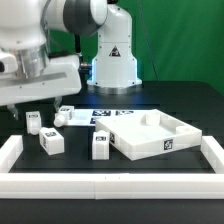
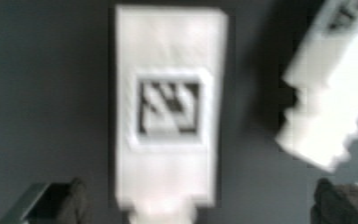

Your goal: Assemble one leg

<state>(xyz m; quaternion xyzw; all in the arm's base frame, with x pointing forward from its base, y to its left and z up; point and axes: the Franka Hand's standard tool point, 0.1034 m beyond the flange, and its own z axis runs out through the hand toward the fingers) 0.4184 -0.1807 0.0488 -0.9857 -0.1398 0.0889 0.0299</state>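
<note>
Several small white legs with square tags lie at the exterior view's left: one (image 1: 35,122) under the arm, one (image 1: 52,141) in front of it, one (image 1: 100,145) beside the tray, and one lying flat (image 1: 64,115) further back. My gripper (image 1: 35,102) hangs above the leftmost legs without touching them. In the wrist view one leg (image 2: 167,100) lies lengthwise with its tag up, its end between my open gripper (image 2: 201,205). The two dark fingertips (image 2: 51,205) stand well apart and hold nothing.
The large white square tray-like part (image 1: 160,135) with raised corners sits at the exterior view's right. The marker board (image 1: 108,113) lies behind it. A low white rail (image 1: 110,185) borders the work area. Another blurred white part (image 2: 327,95) shows beside the leg in the wrist view.
</note>
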